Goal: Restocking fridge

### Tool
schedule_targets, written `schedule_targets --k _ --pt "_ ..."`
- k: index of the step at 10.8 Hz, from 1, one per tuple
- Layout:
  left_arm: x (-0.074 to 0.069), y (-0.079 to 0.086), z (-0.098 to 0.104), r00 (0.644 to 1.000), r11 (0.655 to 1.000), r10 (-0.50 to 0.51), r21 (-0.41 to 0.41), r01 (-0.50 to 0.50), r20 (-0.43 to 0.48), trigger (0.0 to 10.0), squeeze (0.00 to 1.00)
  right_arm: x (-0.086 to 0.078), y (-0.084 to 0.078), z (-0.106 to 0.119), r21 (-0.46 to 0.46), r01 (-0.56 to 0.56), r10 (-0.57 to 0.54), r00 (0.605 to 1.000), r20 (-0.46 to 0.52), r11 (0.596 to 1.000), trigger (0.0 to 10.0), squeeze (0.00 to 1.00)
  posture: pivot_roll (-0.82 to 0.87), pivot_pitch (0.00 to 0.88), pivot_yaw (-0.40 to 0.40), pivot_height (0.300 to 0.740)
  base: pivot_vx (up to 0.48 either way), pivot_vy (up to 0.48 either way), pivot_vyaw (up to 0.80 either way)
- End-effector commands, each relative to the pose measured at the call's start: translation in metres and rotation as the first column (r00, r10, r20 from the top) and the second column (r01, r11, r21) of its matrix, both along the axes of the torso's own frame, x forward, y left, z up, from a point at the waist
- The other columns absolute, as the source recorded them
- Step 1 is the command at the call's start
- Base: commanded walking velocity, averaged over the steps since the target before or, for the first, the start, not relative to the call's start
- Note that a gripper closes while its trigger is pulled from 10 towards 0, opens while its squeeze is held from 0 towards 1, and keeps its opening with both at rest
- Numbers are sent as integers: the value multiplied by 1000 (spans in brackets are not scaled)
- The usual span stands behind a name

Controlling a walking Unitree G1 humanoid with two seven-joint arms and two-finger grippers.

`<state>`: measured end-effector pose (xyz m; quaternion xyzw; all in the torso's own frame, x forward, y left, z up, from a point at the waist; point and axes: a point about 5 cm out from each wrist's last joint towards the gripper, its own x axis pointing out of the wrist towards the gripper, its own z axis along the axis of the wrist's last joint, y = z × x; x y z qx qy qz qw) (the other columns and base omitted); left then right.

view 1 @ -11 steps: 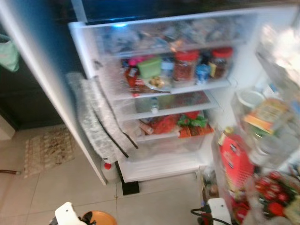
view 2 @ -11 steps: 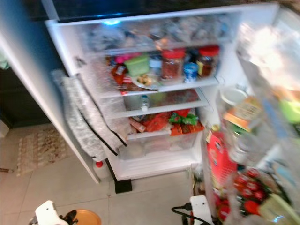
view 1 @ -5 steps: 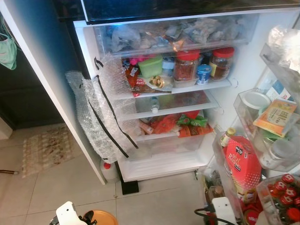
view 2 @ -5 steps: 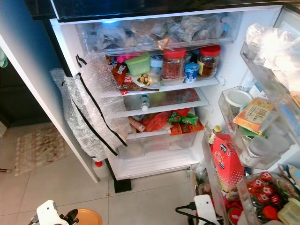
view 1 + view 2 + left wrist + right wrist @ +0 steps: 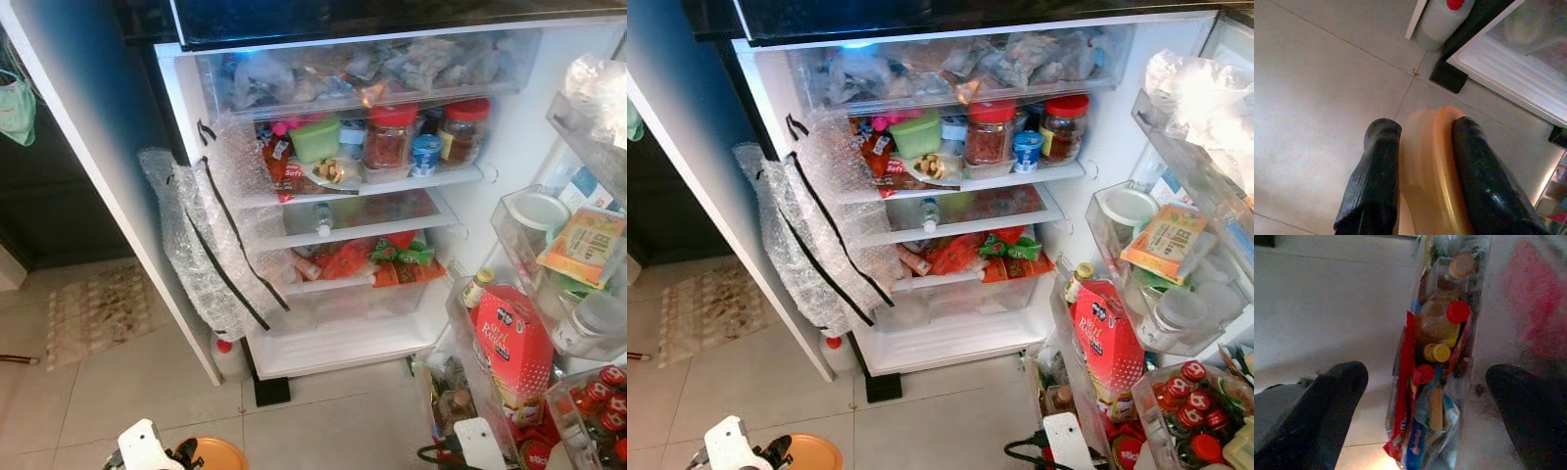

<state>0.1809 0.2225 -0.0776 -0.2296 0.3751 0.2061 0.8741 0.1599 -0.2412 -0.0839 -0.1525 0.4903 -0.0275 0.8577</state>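
Left gripper (image 5: 1420, 161) pinches an orange bowl (image 5: 1432, 171) low over the floor.
Right gripper (image 5: 1425, 406) gapes empty near the fridge (image 5: 343, 343) door's bottom bin (image 5: 1437, 357).

No lettering can be read with any certainty. The red carton (image 5: 512, 345) in the fridge door (image 5: 588, 294) carries white print too blurred to make out, and the yellow-green packet (image 5: 582, 247) above it bears dark printing that is likewise illegible.
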Motion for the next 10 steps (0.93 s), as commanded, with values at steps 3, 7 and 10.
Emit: schedule_targets --k 3,7,10 --pt "-1 2 0 1000 1000 7 -3 -7 -6 10000 0 -2 -5 1 -47 -32 32 999 -5 998 10000 0 -54 24 28 740 0 0 0" --pt "26 4 16 994 1000 -6 -1 6 108 10000 0 -5 -30 8 -160 -70 69 998 -13 985 10000 0 -54 27 27 740 0 0 0" --pt "43 8 27 983 1000 -8 1 8 182 10000 0 -13 -45 11 -231 -97 89 995 -45 968 10000 0 -49 31 29 740 0 0 0"
